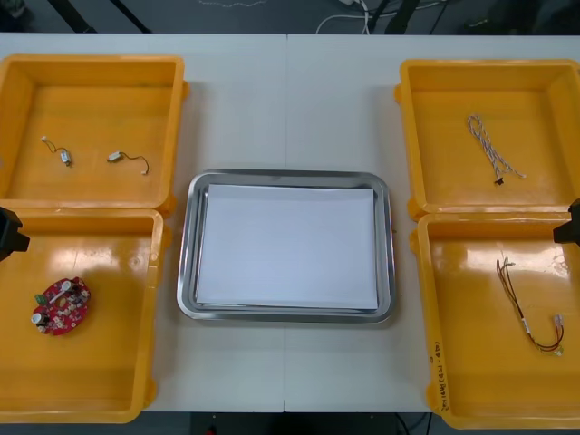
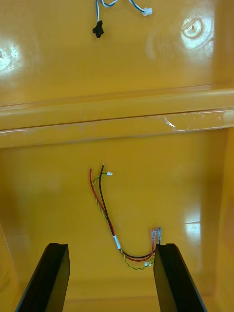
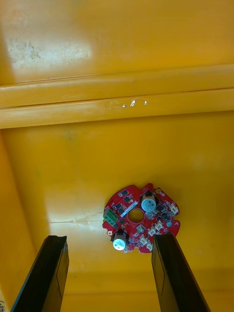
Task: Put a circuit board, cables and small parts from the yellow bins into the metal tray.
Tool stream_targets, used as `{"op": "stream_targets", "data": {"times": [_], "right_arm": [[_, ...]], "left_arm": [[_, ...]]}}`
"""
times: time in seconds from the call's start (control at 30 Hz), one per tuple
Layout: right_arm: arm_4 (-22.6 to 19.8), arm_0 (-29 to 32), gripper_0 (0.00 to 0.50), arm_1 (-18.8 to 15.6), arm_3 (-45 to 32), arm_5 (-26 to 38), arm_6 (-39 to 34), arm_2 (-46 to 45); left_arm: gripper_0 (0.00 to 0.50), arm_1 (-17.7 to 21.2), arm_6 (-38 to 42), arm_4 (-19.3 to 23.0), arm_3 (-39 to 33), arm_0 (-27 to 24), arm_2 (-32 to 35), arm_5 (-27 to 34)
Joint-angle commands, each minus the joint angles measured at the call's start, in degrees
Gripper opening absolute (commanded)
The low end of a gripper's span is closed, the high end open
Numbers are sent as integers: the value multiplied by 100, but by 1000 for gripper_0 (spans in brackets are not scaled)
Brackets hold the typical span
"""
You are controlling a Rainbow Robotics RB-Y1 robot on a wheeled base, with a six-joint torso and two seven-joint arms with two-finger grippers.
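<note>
Both arms poised, metal tray (image 1: pixel 186 263) bare of parts.
The left end effector (image 3: pixel 109 237), spread, hangs over the red circuit board (image 3: pixel 141 219) in its near yellow bin (image 1: pixel 109 362), the right end effector (image 2: pixel 111 246), also spread, over the red and yellow cable (image 2: pixel 109 222). Both things lie closer to one finger: closing could shove the board aside or miss the flat, thin cable.
</note>
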Motion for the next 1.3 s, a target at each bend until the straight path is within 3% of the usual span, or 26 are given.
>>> {"op": "stream_targets", "data": {"times": [0.03, 1.3], "right_arm": [[19, 50, 500, -225, -145, 19, -7, -199], [19, 50, 500, -225, -145, 19, -7, -199]], "left_arm": [[500, 245, 557, -53, -190, 76, -15, 34], [500, 245, 557, -53, -190, 76, -15, 34]]}}
